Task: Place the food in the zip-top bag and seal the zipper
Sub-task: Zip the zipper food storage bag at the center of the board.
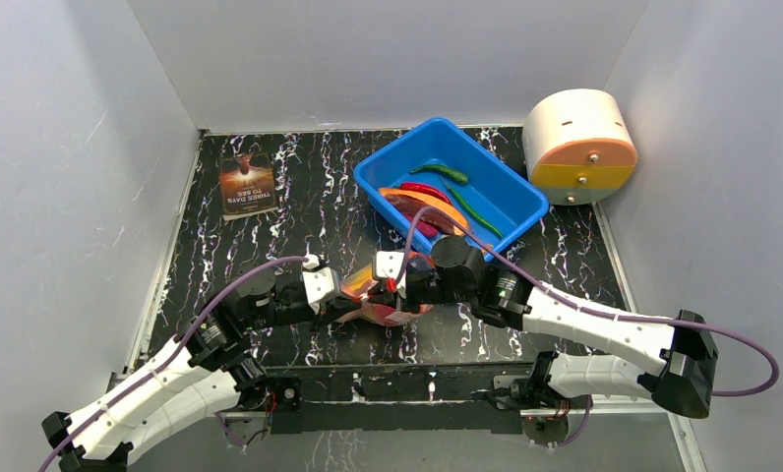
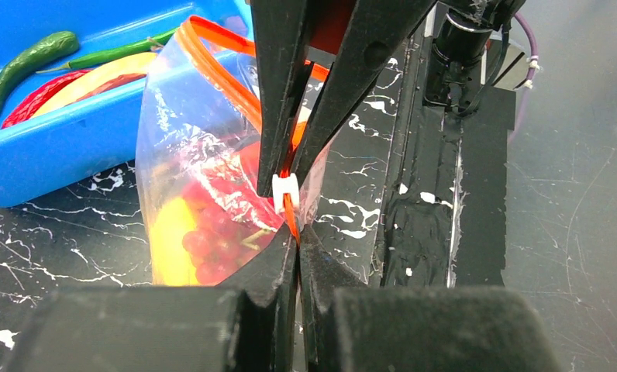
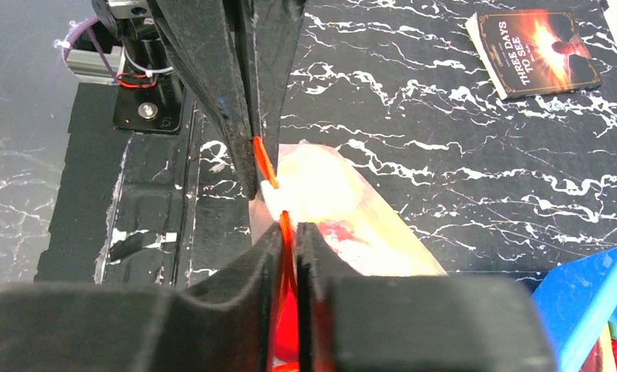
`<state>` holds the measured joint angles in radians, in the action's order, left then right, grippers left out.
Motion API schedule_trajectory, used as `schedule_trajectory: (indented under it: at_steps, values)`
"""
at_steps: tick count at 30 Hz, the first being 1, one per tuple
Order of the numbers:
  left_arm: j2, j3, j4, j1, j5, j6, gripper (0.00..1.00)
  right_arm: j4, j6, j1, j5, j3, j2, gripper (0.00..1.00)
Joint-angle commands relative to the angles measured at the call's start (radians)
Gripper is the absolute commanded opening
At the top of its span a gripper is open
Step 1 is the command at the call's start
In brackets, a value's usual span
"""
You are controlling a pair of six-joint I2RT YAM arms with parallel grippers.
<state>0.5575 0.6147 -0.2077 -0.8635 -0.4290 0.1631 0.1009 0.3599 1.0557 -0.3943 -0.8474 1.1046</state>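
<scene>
The clear zip-top bag (image 1: 386, 311) lies between the two arms, near the table's front edge. Through its plastic (image 2: 205, 155) I see red-purple grapes (image 2: 212, 240) and a yellow fruit (image 2: 170, 244). My left gripper (image 2: 298, 240) is shut on the end of the orange zipper (image 2: 212, 46), just below the white slider (image 2: 284, 191). My right gripper (image 3: 290, 225) faces it from the other side of the slider (image 3: 270, 194), shut on the same zipper (image 3: 264, 163). The strip bows open further back. More food sits in the tub: green chili (image 1: 440, 172), red chili (image 1: 425, 189).
The blue tub (image 1: 525, 192) stands just behind the bag, its wall (image 2: 49, 155) nearly touching the plastic. A brown book lies at the back left. A white and orange cylinder (image 1: 579, 147) sits at the back right.
</scene>
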Motion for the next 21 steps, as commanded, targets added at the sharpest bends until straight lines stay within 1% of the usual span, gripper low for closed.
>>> schedule_trajectory:
  at_steps: [1, 4, 5, 7, 16, 21]
  values:
    - [-0.019, 0.004, 0.088, -0.003, -0.059, -0.018, 0.00, -0.026, -0.021, -0.008, -0.014, -0.011, -0.010, 0.18]
    - [-0.007, 0.004, 0.088, -0.004, -0.066, -0.017, 0.00, -0.062, -0.033, -0.008, -0.032, -0.022, -0.007, 0.31]
    - [-0.002, 0.005, 0.087, -0.004, -0.066, -0.016, 0.00, -0.065, -0.035, -0.008, -0.037, -0.028, -0.003, 0.33]
    - [0.004, 0.008, 0.085, -0.004, -0.069, -0.015, 0.00, -0.064, -0.035, -0.008, -0.047, -0.045, 0.006, 0.35]
    - [0.005, 0.006, 0.078, -0.004, -0.066, -0.009, 0.00, -0.063, -0.040, -0.008, -0.112, -0.093, 0.020, 0.28]
    - [0.009, 0.015, 0.058, -0.004, -0.067, 0.003, 0.00, -0.067, -0.044, -0.008, -0.117, -0.088, 0.008, 0.20]
